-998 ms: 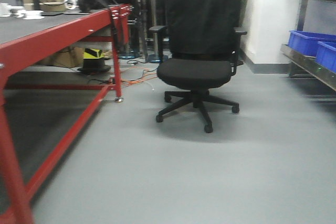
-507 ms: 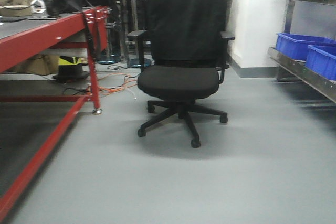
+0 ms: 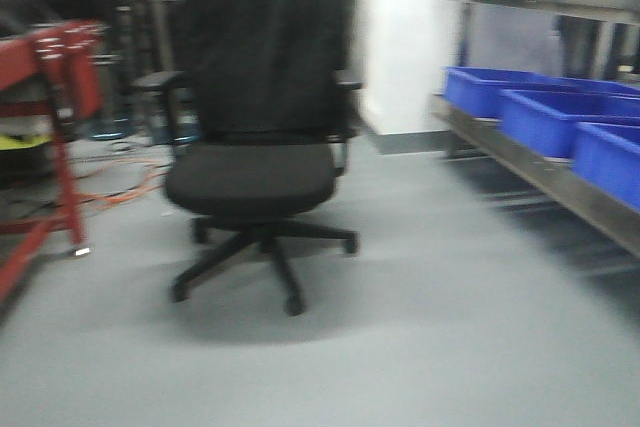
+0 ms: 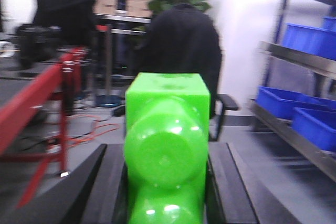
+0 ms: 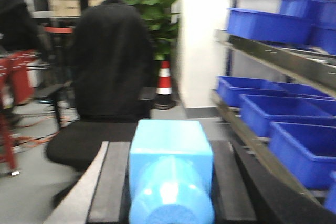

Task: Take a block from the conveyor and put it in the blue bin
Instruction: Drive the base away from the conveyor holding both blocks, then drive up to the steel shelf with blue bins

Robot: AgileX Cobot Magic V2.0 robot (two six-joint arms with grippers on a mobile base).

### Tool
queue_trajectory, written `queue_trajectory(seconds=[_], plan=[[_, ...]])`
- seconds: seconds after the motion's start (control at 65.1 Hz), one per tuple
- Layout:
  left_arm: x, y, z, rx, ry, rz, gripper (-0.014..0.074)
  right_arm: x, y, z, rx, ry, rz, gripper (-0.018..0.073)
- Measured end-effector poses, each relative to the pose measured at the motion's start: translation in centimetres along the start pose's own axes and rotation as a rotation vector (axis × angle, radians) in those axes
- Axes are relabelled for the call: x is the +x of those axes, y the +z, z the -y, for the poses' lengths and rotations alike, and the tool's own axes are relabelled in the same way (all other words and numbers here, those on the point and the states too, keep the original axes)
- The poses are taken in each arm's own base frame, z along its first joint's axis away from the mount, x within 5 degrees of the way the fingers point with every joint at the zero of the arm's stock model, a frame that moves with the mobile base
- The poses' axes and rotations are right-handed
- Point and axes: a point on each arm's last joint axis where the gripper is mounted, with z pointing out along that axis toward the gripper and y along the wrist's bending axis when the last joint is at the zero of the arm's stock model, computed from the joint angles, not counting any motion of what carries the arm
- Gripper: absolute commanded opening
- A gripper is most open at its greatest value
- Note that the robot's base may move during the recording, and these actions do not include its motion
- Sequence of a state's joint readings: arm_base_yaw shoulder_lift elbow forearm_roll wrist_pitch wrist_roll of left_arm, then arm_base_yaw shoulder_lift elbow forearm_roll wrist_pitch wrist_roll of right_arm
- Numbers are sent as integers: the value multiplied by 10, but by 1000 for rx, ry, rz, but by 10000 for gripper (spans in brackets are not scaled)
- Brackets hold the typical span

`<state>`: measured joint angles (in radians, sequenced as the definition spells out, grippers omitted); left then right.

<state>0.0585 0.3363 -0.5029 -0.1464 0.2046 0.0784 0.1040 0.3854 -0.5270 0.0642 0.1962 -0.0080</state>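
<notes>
1. The right gripper (image 5: pixel 170 192) grips the block (image 5: pixel 170 150) between its black fingers (image 5: pixel 113 182).
2. The left gripper (image 4: pixel 165 192) clamps a green object (image 4: pixel 165 129).
3. Beyond the fingers lie a grey floor (image 3: pixel 450 347) and a black office chair (image 3: pixel 255 147). Blue bins (image 3: pixel 560 117) stand to the right and the conveyor (image 3: pixel 62 147) frame to the left.

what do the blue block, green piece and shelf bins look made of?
Block: light blue plastic, likely moulded; smooth, with glossy highlights on its rounded end. Green piece: same look, glossy plastic with bright specular spots. Bins: probably matte blue plastic; uniform colour, thick rims, though blur limits certainty.
</notes>
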Motion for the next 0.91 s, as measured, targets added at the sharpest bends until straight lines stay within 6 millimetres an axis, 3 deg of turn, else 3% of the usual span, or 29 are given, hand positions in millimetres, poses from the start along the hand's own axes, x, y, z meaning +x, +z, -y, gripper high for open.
queue_trajectory(seconds=[0.906], plan=[[0, 0, 0, 0, 0, 0, -111, 0, 0, 0, 0, 0, 0, -162]])
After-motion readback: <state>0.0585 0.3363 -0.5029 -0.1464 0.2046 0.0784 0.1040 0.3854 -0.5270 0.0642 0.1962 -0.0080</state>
